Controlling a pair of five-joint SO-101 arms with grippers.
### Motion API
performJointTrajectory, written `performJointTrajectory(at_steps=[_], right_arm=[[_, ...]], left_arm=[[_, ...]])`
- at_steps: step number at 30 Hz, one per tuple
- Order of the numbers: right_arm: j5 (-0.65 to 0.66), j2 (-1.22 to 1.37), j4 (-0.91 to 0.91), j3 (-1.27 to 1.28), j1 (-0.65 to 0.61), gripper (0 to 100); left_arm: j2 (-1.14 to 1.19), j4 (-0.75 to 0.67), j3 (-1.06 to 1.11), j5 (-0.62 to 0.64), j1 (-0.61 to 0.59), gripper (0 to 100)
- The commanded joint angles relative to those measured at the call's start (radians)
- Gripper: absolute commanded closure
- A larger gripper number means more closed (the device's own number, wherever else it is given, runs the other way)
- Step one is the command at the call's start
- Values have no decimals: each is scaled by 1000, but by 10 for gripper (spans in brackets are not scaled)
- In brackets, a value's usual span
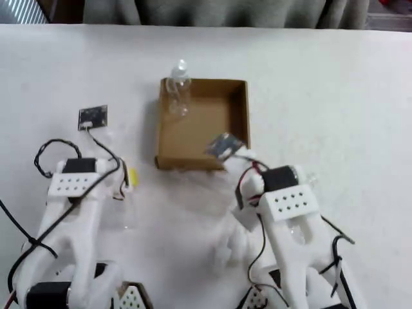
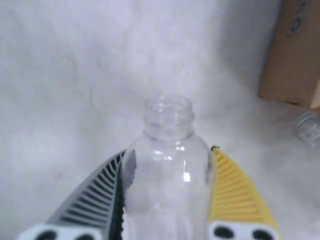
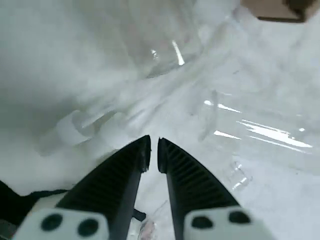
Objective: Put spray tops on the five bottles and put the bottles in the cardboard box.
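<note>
My left gripper [image 2: 171, 155] is shut on a clear bottle [image 2: 169, 145] that has no top, its open neck pointing away from the grey and yellow fingers. In the high view this gripper [image 1: 127, 183] sits left of the cardboard box [image 1: 235, 122]. One bottle with a spray top [image 1: 178, 87] stands in the box's far left corner. My right gripper [image 3: 153, 145] is shut with nothing seen between its black fingers. It hovers over clear bottles [image 3: 250, 130] lying on the table. The right arm [image 1: 290, 199] sits just below the box's near right corner.
A corner of the box [image 3: 272, 10] shows beyond the lying bottles. Another open bottle neck [image 2: 307, 127] lies near the box wall [image 2: 295, 50]. White plastic pieces [image 3: 75, 130] lie beside the right gripper. Black cables [image 1: 55, 154] loop by the left arm.
</note>
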Motion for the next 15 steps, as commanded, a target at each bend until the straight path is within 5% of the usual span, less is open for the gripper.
performJointTrajectory(at_steps=[1,8,15], right_arm=[[161,-76,16,35,-41,977],[489,-180,22,138,-179,965],[583,-312,44,249,-328,779]], left_arm=[[-39,-26,-12,-11,-24,980],[-39,-28,-17,-11,-42,980],[-39,-26,-43,-11,-137,980]])
